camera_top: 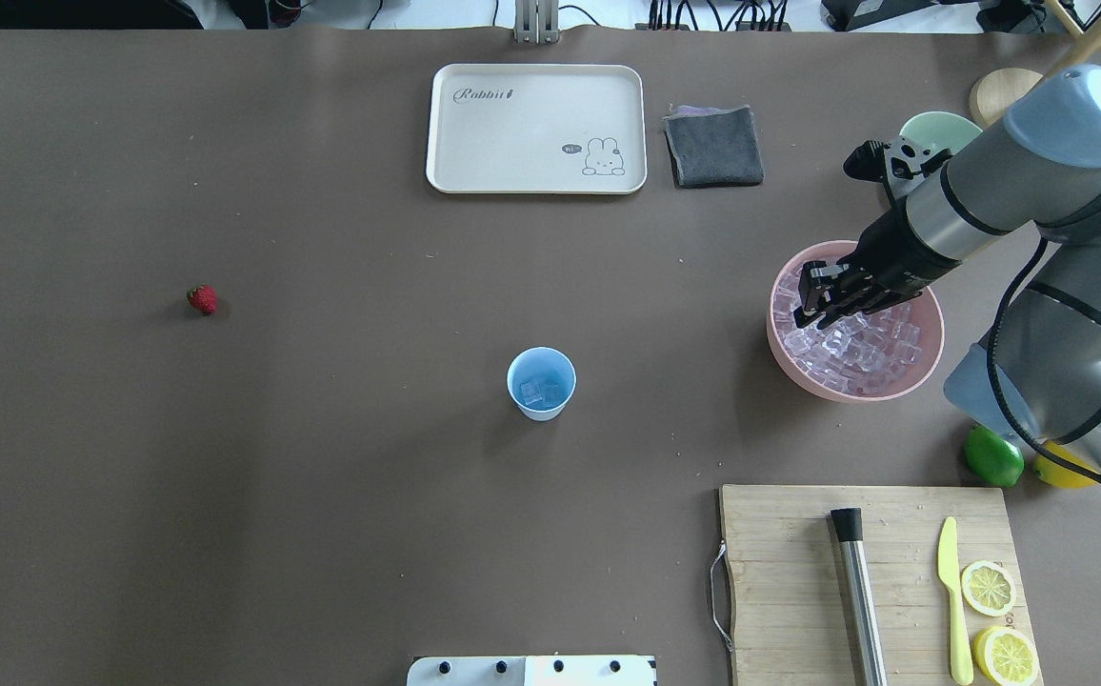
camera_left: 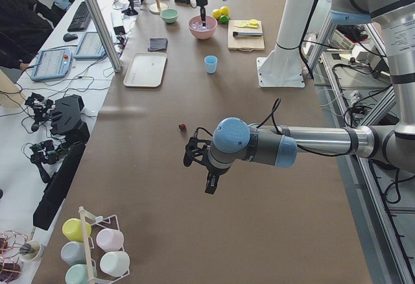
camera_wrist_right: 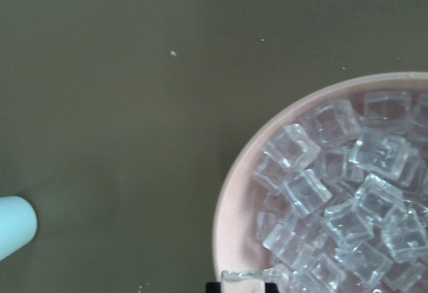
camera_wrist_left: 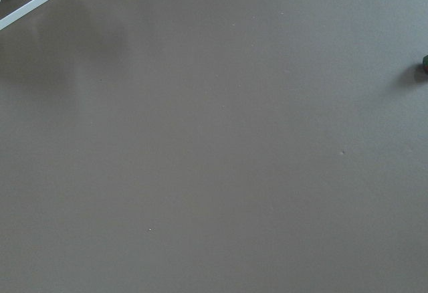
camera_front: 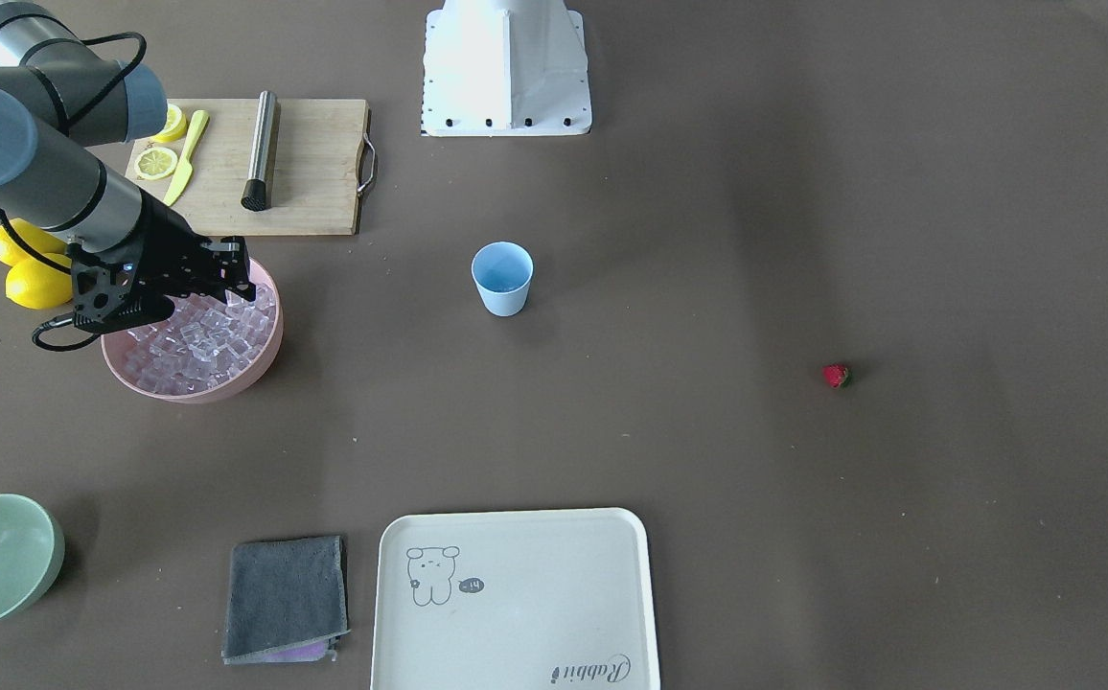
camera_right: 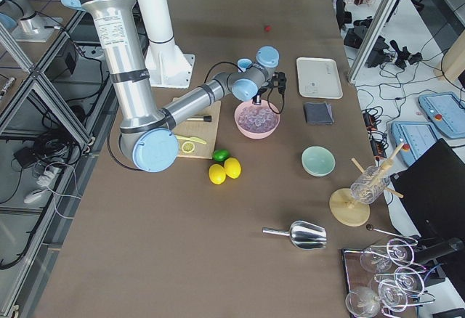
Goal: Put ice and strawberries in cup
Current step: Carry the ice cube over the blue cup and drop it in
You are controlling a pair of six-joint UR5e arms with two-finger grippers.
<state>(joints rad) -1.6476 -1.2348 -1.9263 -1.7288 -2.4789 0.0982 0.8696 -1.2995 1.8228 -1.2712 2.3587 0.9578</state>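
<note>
The pale-blue cup [camera_top: 541,383] stands mid-table with a few ice cubes in it; it also shows in the front view [camera_front: 502,278] and at the left edge of the right wrist view [camera_wrist_right: 13,226]. The pink bowl [camera_top: 798,367] is full of ice [camera_top: 855,353]. My right gripper [camera_top: 810,310] hangs over the bowl's near-cup side, shut on one ice cube [camera_wrist_right: 241,277] held above the rim [camera_wrist_right: 227,206]. The strawberry [camera_top: 202,299] lies alone on the table, far from the cup. My left gripper [camera_left: 194,157] hovers near the strawberry [camera_left: 182,126]; it is open.
A cutting board [camera_top: 789,572] with a metal muddler [camera_top: 860,600], a yellow-green knife and lemon slices lies near the robot. Lemons and a lime [camera_top: 993,457] sit beside the bowl. A tray [camera_top: 536,129], a grey cloth [camera_top: 713,145] and a pale-green bowl [camera_top: 936,129] are at the far side.
</note>
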